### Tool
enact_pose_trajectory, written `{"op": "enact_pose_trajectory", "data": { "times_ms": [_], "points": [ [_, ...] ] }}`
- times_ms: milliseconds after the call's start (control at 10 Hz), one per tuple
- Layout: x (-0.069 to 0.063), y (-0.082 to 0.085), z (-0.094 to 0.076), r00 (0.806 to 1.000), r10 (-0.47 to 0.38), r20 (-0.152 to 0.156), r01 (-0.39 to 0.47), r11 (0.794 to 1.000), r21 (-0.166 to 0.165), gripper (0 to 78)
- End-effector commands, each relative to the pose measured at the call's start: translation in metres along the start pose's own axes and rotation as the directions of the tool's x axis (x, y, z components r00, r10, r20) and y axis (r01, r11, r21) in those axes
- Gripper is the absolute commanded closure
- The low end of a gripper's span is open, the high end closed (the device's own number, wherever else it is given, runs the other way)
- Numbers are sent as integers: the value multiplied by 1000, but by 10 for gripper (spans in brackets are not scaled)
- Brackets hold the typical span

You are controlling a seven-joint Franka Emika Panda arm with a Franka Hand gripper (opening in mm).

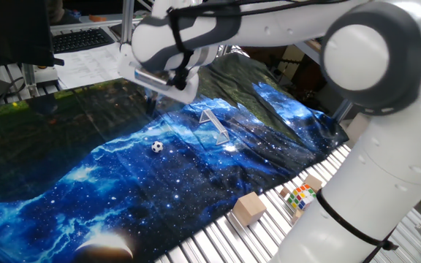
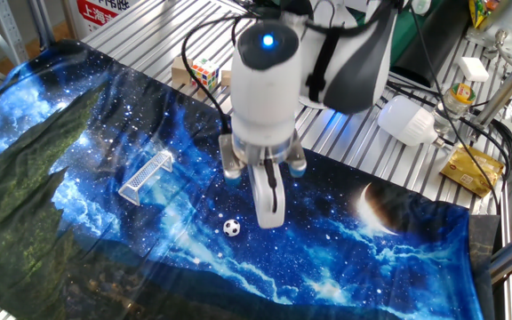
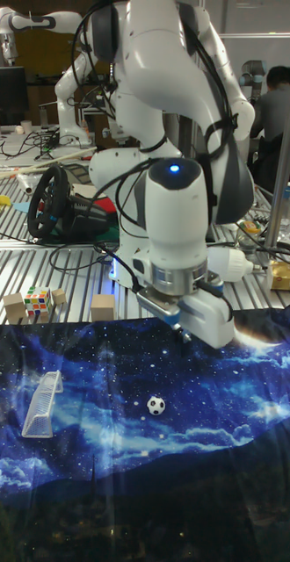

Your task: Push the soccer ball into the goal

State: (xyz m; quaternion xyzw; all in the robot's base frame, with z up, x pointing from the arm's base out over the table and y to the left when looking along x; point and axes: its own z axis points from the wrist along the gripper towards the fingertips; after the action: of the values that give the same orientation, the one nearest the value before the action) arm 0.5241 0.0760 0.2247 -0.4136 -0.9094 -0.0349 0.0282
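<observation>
I work in a robotics lab. My bench (image 2: 149,27) is a table of metal slats, half covered by a galaxy-print cloth (image 2: 345,258). In the tall fixed view another white robot arm (image 3: 31,19) stands at upper left, a monitor (image 3: 6,88) sits below it, and a steering-wheel controller (image 3: 53,204) lies among loose cables. A person (image 3: 275,105) sits at right. Upper left of one fixed view shows a keyboard (image 1: 82,38) and printed sheets (image 1: 97,66) on a desk.
</observation>
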Motion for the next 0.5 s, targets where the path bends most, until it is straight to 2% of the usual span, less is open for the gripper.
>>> {"op": "enact_pose_trajectory", "data": {
  "times_ms": [100, 500],
  "points": [
    [-1, 5, 29, 999, 44, 20, -44, 999, 7, 776],
    [-2, 0, 53, 998, 60, 36, -61, 998, 11, 776]
  ]
}}
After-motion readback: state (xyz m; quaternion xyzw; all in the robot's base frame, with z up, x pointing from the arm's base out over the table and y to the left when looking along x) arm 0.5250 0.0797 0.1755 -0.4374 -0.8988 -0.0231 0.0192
